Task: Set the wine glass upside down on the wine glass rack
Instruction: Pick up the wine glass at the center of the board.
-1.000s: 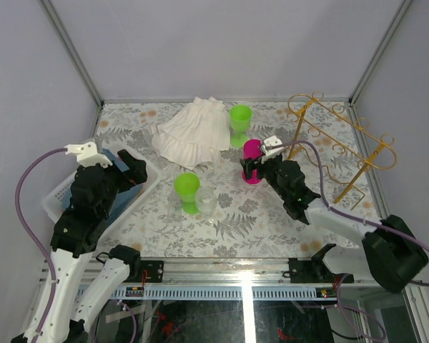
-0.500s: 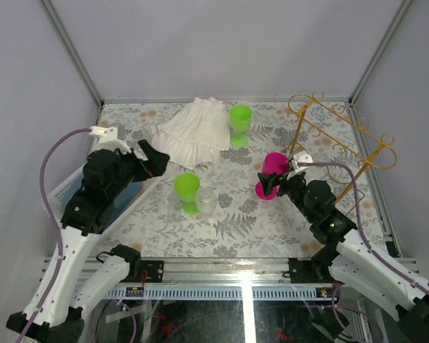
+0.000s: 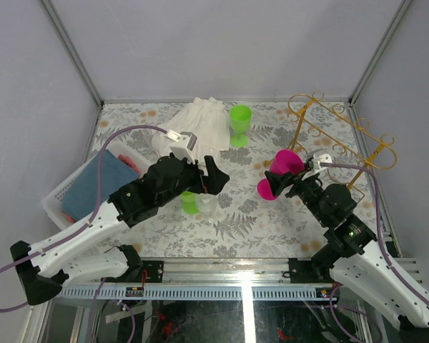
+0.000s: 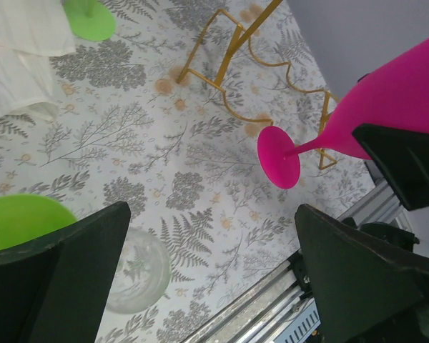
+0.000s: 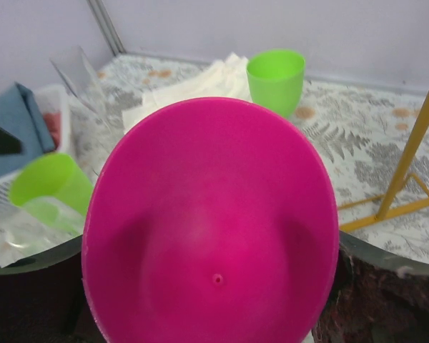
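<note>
Your pink wine glass point(image 3: 286, 164) sits in the right pincer point(image 3: 299, 180), which is clamped on both sides of the bowl. The glass is up off the counter point(image 3: 243, 232) and tipped nearly onto its side, with its foot pointing toward 7 o'clock and its open mouth facing back at the wrist. The wine glass rack point(image 3: 357, 143) stands at 2 o'clock from the glass, near it but not touching, in the counter's far right corner.

Your left pincer point(image 3: 213, 179) hangs at 9 o'clock from the glass with its fingers wide apart, holding nothing. Below it stand 1 green glass point(image 4: 18, 221) and 2 clear glasses point(image 4: 137, 270), just beside each other. A 2nd green glass point(image 3: 239, 121) stands upright at 11 o'clock, next to a white cloth point(image 3: 193, 136). At the counter's 9 o'clock edge, a white basket point(image 3: 55, 199) holds a blue cloth point(image 3: 93, 186).
</note>
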Motion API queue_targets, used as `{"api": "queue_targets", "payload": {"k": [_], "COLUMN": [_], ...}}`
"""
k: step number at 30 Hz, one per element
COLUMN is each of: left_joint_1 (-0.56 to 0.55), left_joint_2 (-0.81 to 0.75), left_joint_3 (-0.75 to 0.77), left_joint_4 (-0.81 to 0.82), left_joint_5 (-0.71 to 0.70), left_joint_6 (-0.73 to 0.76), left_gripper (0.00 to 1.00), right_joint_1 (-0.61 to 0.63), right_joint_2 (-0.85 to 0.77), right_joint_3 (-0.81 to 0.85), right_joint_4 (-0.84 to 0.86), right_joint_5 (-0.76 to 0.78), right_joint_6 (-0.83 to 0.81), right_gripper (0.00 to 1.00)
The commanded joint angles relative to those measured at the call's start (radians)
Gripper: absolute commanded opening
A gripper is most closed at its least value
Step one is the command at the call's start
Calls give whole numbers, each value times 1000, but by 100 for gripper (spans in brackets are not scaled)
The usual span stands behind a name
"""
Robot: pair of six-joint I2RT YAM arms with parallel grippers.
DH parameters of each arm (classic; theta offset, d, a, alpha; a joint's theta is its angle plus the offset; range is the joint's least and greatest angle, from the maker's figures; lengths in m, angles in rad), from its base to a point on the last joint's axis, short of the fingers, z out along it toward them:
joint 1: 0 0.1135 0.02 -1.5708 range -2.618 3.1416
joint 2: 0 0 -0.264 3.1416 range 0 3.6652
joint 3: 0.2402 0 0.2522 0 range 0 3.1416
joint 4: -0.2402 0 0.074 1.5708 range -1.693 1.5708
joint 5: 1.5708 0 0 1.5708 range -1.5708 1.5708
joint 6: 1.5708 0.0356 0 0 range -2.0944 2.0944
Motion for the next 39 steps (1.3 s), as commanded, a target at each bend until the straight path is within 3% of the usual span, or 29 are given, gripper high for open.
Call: {"api": "queue_targets", "payload": {"k": [1,6,22,33,39], "left_joint_1": [-14,-15,-33,-38,-38], "left_joint_2": [25,71,188,197,196], "left_joint_3": [-8,-3,-5,-29,-17], "left_joint_4": [191,256,411,466,447], "left_joint_5": [5,92,275,319,305], "left_joint_6": [-57,-60,-141,-179,-169], "left_gripper": [100,99,72,32,0], "right_joint_1": [9,9,8,9,8], "right_joint_2": [-29,-26,-21,-29,-31], "right_joint_3": [104,149,145,88,69], "right_joint_4": [38,71,272,376,353], "right_joint_5": [-44,-94,-180,-218,-213], "right_joint_6": [63,119,236,252,237], "right_gripper": [60,60,60,60,67]}}
